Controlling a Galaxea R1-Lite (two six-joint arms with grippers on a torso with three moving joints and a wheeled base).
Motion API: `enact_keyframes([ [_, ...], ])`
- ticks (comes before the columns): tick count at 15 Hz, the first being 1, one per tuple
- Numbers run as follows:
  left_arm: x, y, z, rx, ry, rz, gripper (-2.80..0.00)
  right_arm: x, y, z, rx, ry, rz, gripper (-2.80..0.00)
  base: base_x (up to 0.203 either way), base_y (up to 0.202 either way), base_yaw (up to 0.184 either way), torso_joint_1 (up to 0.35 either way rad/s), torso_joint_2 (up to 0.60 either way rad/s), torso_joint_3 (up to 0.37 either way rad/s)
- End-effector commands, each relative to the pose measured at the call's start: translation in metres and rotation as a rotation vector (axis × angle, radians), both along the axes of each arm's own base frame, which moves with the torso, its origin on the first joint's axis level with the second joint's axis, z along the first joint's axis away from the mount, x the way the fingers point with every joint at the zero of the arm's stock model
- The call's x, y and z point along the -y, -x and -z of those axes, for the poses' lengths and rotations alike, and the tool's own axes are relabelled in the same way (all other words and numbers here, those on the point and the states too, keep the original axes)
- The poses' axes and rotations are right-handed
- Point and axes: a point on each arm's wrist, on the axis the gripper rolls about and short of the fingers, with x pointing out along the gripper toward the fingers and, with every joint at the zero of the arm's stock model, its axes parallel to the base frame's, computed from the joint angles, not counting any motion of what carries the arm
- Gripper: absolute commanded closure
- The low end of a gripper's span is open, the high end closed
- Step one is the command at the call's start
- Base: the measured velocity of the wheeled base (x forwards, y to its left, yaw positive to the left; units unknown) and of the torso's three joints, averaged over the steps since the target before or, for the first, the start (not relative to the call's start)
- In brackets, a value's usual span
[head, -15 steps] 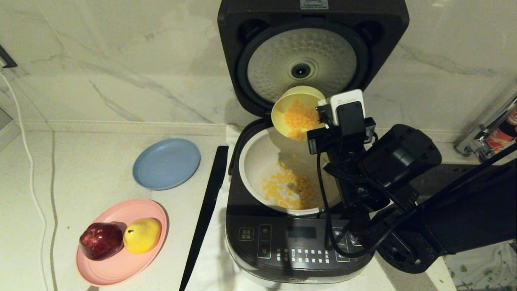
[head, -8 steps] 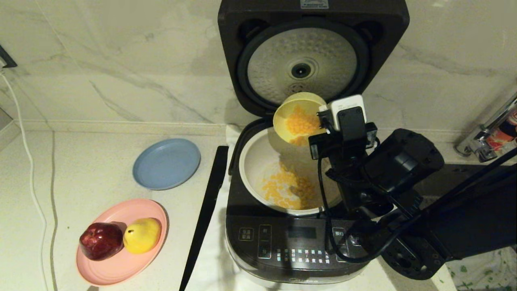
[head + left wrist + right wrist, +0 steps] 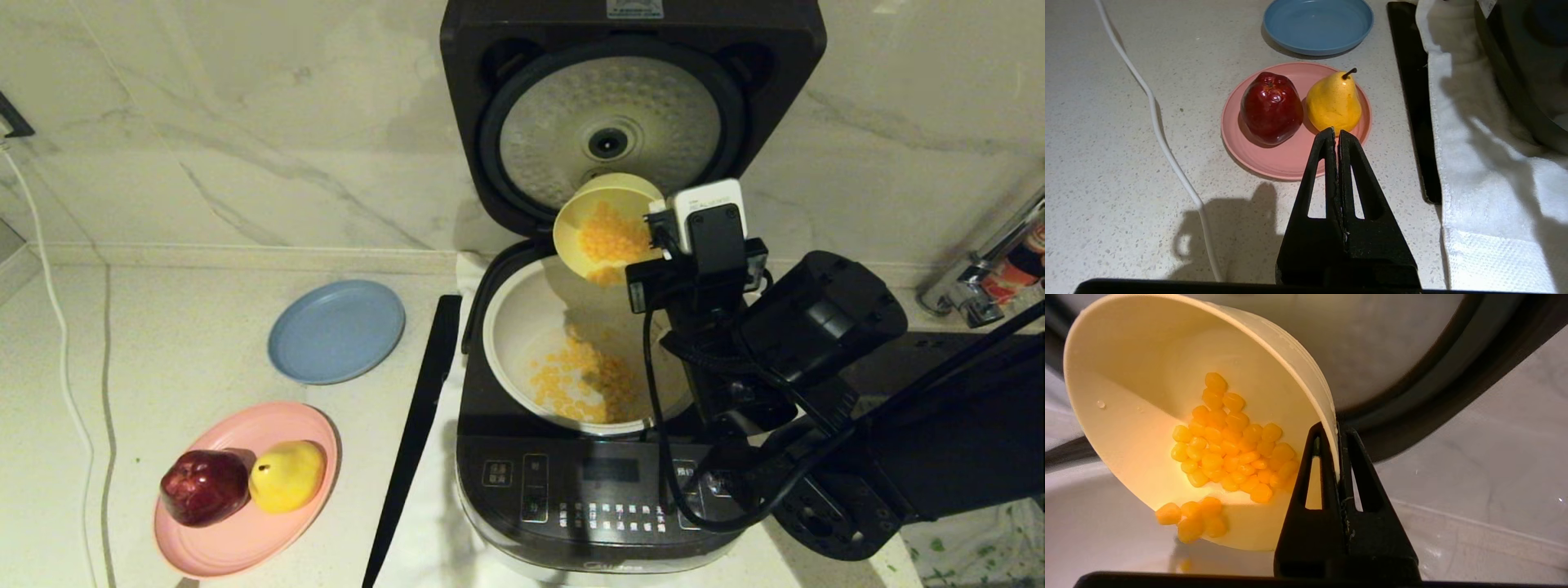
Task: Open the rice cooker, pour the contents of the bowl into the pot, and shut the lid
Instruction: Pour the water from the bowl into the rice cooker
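The rice cooker (image 3: 604, 498) stands open, its lid (image 3: 612, 122) upright at the back with the dimpled silver plate facing me. My right gripper (image 3: 1336, 430) is shut on the rim of the pale yellow bowl (image 3: 584, 216), one finger inside and one outside. The bowl (image 3: 1147, 375) is tilted, mouth down towards the pot (image 3: 510, 327), above its far rim. Yellow kernels (image 3: 1229, 449) cling inside the bowl, a few at its lower lip. More kernels (image 3: 580, 384) lie in a heap in the pot. My left gripper (image 3: 1336, 132) is shut and empty above the counter, near the pink plate.
A pink plate (image 3: 245, 523) with a red apple (image 3: 204, 486) and a yellow pear (image 3: 287, 475) sits front left, a blue plate (image 3: 336, 331) behind it. A long black strip (image 3: 416, 433) lies beside the cooker along the edge of a white towel (image 3: 1486, 163). A white cable (image 3: 1167, 155) crosses the counter.
The tilted bowl and right wrist dipped slightly, then rose again, ending a little further right. A few loose kernels dropped into the pot.
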Motion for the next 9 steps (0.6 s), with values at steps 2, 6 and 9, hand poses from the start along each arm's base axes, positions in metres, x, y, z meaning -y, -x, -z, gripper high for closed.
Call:
enact_keyframes([
  [2,0.0000,-0.0006,0.0021,-0.008,0.000,-0.001,0.00,-0.0029,-0.0034,0.0029,0.000,0.005,0.011,0.00,0.000,0.000,0.000,0.000,0.00,0.000],
  [6,0.0000,-0.0006,0.0021,-0.008,0.000,-0.001,0.00,-0.0012,-0.0024,0.0025,-0.003,0.007,0.018,0.00,0.000,0.000,0.000,0.000,0.00,0.000],
  [9,0.0000,-0.0006,0.0021,-0.008,0.000,0.000,0.00,-0.0014,-0.0035,0.0039,-0.005,0.009,0.020,0.00,0.000,0.000,0.000,0.000,0.00,0.000],
])
